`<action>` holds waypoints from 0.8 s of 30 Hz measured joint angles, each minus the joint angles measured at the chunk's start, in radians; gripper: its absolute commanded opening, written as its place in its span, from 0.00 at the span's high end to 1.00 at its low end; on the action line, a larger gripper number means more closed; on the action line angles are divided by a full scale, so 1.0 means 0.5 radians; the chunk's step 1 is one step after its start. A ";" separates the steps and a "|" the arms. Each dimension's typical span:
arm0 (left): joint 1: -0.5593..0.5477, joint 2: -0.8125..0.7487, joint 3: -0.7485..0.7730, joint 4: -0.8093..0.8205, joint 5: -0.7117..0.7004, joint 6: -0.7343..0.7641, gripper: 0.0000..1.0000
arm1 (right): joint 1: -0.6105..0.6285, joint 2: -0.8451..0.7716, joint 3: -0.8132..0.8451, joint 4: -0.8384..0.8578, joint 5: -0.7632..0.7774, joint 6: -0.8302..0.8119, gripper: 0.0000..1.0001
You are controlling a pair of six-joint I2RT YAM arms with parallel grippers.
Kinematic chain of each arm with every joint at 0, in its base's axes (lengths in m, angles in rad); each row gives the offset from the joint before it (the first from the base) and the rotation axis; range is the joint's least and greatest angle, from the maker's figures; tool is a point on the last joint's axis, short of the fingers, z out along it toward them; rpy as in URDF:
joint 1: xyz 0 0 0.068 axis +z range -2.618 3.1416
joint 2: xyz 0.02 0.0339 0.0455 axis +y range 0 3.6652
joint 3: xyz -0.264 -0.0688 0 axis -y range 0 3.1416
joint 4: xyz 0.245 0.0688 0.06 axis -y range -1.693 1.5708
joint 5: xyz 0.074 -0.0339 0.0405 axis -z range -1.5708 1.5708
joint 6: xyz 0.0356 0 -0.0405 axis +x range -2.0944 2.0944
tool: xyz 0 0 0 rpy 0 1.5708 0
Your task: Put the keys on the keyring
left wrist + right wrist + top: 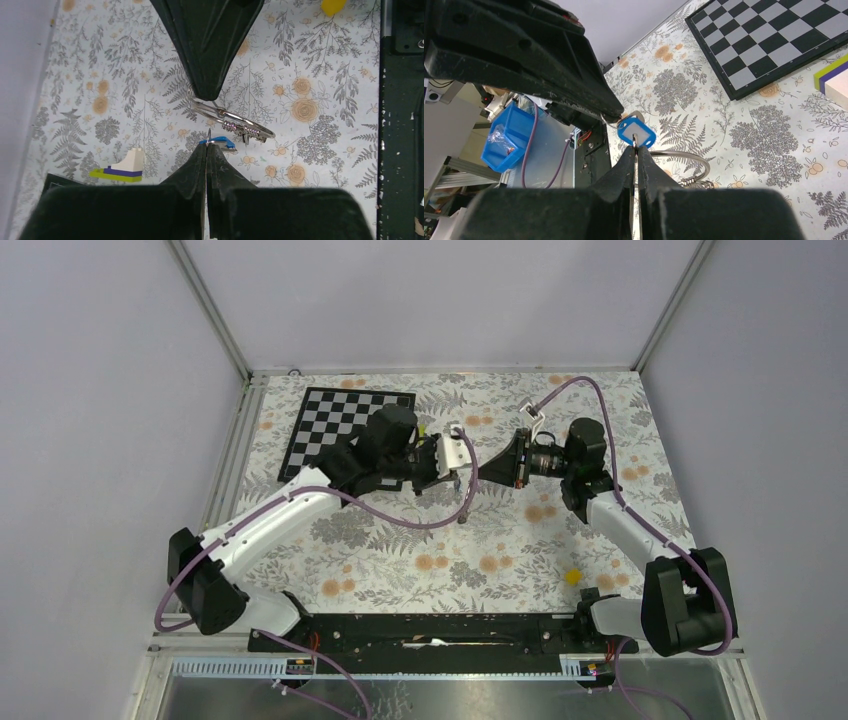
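Keyring (235, 123) is clamped by the closed right gripper (636, 150); a blue-headed key (222, 143) is pinched in the left gripper (207, 149) just beside it, above the tabletop's (520, 540) middle.

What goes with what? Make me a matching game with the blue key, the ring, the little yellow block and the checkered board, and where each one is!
Things:
1. blue key
2. keyring
3. yellow block
4. checkerboard

Places:
A. lying flat at the far left of the table
B. pinched in the right gripper
C. lying loose at the near right of the table
D. pinched in the left gripper

Right pairs: 1-D, 2-B, 3-C, 4-A.
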 measured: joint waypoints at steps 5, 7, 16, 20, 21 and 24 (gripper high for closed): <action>-0.099 -0.038 -0.091 0.107 -0.137 0.086 1.00 | 0.000 0.001 -0.007 0.105 -0.012 0.074 1.00; -0.133 -0.038 -0.121 0.130 -0.197 0.112 1.00 | 0.000 0.002 -0.029 0.182 -0.024 0.117 1.00; -0.240 -0.038 -0.153 0.243 -0.498 0.253 1.00 | 0.011 0.024 -0.138 0.381 -0.058 0.249 1.00; -0.253 -0.058 -0.210 0.299 -0.565 0.304 1.00 | 0.018 0.027 -0.144 0.416 -0.069 0.280 1.00; -0.256 -0.064 -0.226 0.304 -0.576 0.314 1.00 | 0.018 0.030 -0.144 0.420 -0.069 0.285 1.00; -0.275 -0.084 -0.290 0.308 -0.621 0.349 1.00 | 0.018 0.044 -0.144 0.420 -0.069 0.305 1.00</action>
